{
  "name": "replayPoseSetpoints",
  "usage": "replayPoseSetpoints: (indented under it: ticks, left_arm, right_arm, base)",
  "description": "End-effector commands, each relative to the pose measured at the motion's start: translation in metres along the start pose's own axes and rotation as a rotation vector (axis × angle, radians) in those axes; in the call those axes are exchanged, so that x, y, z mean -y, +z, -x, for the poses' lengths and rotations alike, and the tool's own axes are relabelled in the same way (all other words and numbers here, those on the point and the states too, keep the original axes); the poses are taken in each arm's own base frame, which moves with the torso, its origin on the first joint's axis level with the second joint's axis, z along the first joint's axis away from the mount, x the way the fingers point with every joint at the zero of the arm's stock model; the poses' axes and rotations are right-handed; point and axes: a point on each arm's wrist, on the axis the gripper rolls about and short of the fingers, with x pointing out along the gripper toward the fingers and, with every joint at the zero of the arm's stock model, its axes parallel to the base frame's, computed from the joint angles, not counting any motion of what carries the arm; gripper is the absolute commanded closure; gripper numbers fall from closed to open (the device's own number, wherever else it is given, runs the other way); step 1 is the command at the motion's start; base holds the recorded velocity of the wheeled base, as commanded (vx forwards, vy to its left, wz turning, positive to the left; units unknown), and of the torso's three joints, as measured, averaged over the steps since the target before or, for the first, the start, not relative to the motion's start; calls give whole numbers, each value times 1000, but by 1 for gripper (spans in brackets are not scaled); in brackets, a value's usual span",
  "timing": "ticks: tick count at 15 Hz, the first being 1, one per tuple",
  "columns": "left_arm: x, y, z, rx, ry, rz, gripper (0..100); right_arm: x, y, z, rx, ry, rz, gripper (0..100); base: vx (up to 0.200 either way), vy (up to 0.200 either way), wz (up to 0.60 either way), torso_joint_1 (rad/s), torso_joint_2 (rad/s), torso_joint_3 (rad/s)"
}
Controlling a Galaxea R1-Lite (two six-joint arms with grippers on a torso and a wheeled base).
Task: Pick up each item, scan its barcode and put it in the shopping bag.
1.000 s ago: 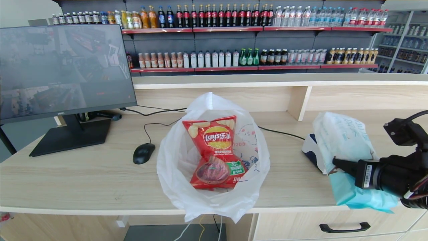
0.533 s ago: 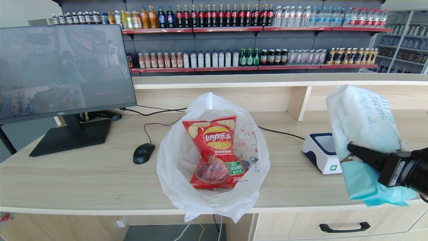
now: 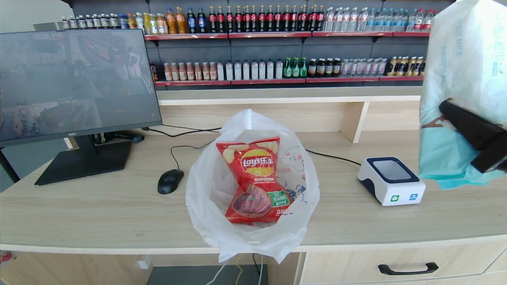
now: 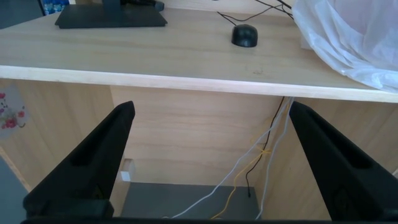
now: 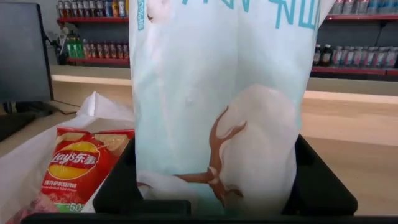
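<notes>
High right of scanner (image 3: 391, 180), right pincer (image 5: 217, 186) grips pack (image 3: 459, 59); left pincer (image 4: 211, 162) gapes in front of counter (image 4: 155, 68).

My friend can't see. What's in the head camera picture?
The right gripper holds a pale blue-and-white pack high above the counter, right of the scanner. Mid-counter, an open white shopping bag holds a red chip bag; a mouse and monitor sit to its left.

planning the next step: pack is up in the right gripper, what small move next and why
Probably swing the right gripper left to bring the pack over the bag. A second ago the pack was held at the scanner; now it hangs clear of it, so the scan looks done. The bag stands open, chips inside.
</notes>
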Motion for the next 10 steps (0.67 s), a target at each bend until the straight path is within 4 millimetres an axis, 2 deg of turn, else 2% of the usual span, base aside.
replayPoseSetpoints:
  ticks: [1,2,4,6,10]
  left_arm:
    - [0,0,0,0,0,1,0]
    - [0,0,0,0,2,2,0]
    - [0,0,0,0,0,4,0]
    - [0,0,0,0,0,2,0]
    - [0,0,0,0,0,5,0]
  right_arm:
    - [-3,-20,2,-77,19,30,100]
    - [-5,-26,6,-101,29,35,100]
    - [-10,-27,-1,-108,53,45,100]
    - [-17,-31,3,-121,98,47,100]
    - [-17,-38,17,-147,112,69,100]
  base:
    - [0,0,0,0,0,0]
    - [0,0,0,0,0,0]
    - [0,0,0,0,0,0]
    - [0,200,0,2,0,2]
    - [0,200,0,7,2,0]
